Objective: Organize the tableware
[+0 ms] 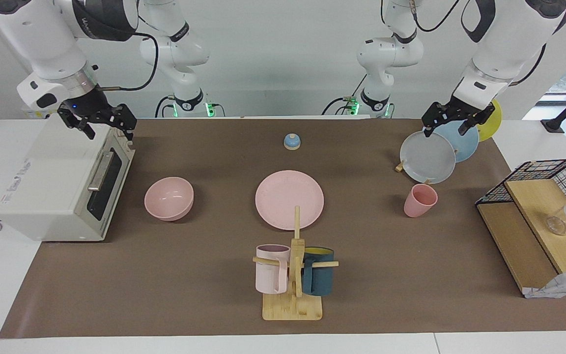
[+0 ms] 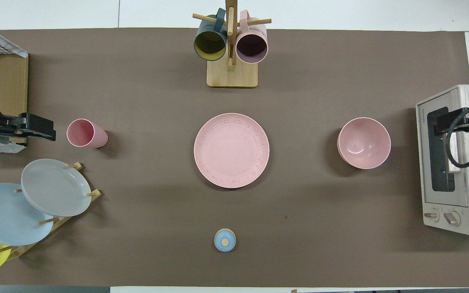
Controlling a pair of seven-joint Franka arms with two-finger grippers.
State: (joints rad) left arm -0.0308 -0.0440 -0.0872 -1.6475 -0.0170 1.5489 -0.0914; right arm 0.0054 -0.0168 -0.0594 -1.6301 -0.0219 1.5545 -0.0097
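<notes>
The pink plate [image 1: 289, 199] [image 2: 231, 150] lies flat at the middle of the brown mat. The pink bowl [image 1: 169, 197] [image 2: 364, 142] stands upright toward the right arm's end, beside the toaster oven. The pink cup [image 1: 419, 200] [image 2: 86, 133] stands upright toward the left arm's end, a little farther from the robots than the plate rack. My right gripper [image 1: 107, 132] [image 2: 442, 120] is open and empty, up over the toaster oven's top front edge. My left gripper [image 1: 445, 129] [image 2: 49, 129] is open and empty, up over the plate rack, beside the cup.
A white toaster oven [image 1: 62, 182] [image 2: 454, 162] stands at the right arm's end. A rack holds upright grey [image 1: 428, 157], blue and yellow plates. A wooden mug tree [image 1: 293, 275] holds a pale pink and a teal mug. A small blue knobbed lid [image 1: 292, 141] lies near the robots. A wire shelf [image 1: 533, 216] stands at the left arm's end.
</notes>
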